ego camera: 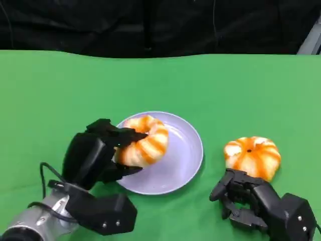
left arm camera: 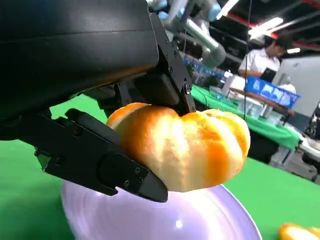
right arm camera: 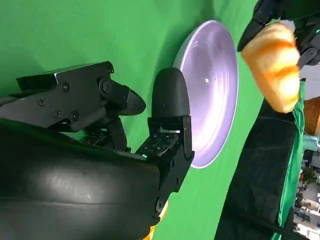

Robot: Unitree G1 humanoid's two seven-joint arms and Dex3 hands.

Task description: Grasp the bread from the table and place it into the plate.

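Your left hand (ego camera: 103,150) grips the bread (ego camera: 143,140) just above the plate (ego camera: 183,160); release too early near the rim and it may roll onto the table (ego camera: 50,90). Right hand (ego camera: 246,198) holds nothing.

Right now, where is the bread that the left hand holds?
In the head view the held bread is over the left part of the plate, between the left hand's fingers.

right robot hand (right arm camera: 150,125) — plate (right arm camera: 215,100), bread (right arm camera: 272,65) above
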